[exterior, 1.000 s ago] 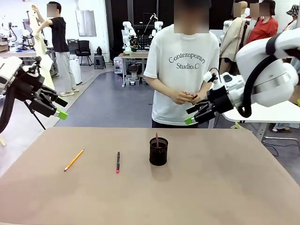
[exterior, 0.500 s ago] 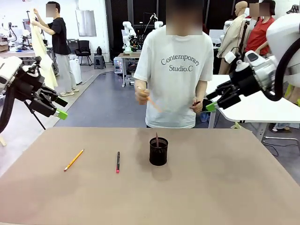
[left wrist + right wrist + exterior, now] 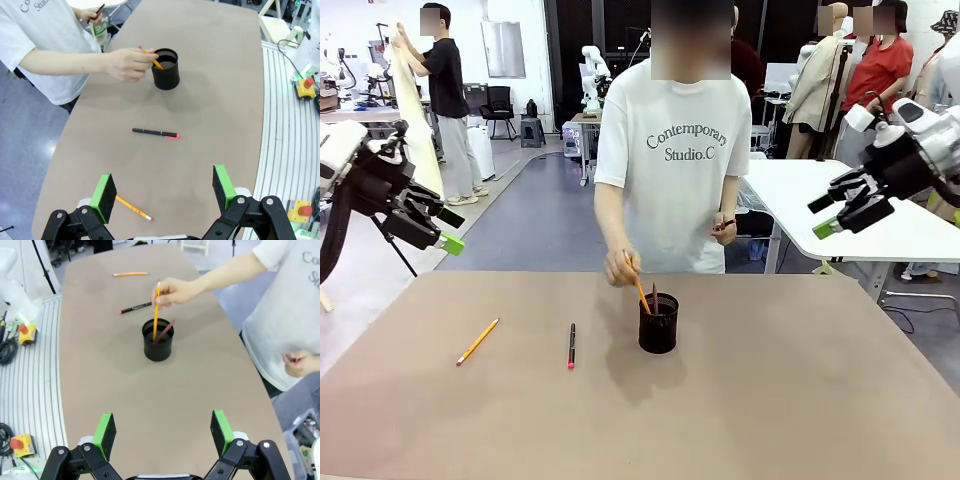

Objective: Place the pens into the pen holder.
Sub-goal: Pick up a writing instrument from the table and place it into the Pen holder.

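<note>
The black mesh pen holder (image 3: 658,325) (image 3: 165,70) (image 3: 158,347) stands mid-table with a dark-red pen (image 3: 165,330) leaning in it. A person's hand (image 3: 619,267) (image 3: 127,64) lowers a yellow-orange pencil (image 3: 641,293) (image 3: 156,310) into the cup. Left of the holder lie a black pen with a red tip (image 3: 571,345) (image 3: 155,132) (image 3: 136,307) and, farther left, a second yellow pencil (image 3: 478,341) (image 3: 132,207) (image 3: 130,274). My left gripper (image 3: 450,230) (image 3: 162,187) hovers open off the table's left side. My right gripper (image 3: 822,217) (image 3: 162,432) hangs open, high at the right.
The person stands at the far edge, the other hand (image 3: 723,224) (image 3: 300,362) holding a dark-red pen at waist height. A white table (image 3: 880,225) stands behind my right gripper. The brown tabletop (image 3: 790,400) is bare at the right and front.
The person leaned in and brought a pencil down into the holder. My right gripper drew back to the right, away from the person. My left arm stayed still.
</note>
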{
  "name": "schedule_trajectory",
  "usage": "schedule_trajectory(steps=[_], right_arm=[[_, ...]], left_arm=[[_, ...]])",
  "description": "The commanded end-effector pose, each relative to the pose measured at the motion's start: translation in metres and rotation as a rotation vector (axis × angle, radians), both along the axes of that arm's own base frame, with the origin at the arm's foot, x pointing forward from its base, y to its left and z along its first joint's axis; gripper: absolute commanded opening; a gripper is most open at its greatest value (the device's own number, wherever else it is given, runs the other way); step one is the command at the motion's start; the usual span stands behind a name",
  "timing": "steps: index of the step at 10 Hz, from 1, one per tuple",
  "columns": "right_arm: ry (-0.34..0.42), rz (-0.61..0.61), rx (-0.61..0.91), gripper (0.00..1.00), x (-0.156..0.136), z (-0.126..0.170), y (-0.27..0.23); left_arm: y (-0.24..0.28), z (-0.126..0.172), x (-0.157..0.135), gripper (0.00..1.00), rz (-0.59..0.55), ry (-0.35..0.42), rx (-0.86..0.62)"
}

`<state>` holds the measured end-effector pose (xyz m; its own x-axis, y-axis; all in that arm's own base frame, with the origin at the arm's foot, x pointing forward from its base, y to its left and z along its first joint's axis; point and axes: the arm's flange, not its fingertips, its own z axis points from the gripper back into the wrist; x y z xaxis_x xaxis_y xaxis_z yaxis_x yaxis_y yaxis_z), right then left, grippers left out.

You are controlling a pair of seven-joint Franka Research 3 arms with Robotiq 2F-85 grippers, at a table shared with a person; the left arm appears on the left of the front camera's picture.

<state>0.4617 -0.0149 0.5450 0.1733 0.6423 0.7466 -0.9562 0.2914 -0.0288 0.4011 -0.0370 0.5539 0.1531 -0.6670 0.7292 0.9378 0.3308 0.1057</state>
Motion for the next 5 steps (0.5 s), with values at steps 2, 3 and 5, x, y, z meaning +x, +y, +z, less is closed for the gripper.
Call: schedule_trajectory(steps=[2,3,5], right_arm=[[0.041,-0.001,0.075,1.00,0.000,-0.006,-0.024],[0.018,-0.006,0.017,1.00,-0.001,-0.003,-0.010],[0.018,-0.006,0.017,1.00,-0.001,-0.003,-0.010]], left_arm=[[0.000,0.001,0.001,1.00,-0.008,-0.005,-0.016],[0.000,0.001,0.001,1.00,-0.008,-0.005,-0.016],[0.000,0.001,0.001,1.00,-0.008,-0.005,-0.016]])
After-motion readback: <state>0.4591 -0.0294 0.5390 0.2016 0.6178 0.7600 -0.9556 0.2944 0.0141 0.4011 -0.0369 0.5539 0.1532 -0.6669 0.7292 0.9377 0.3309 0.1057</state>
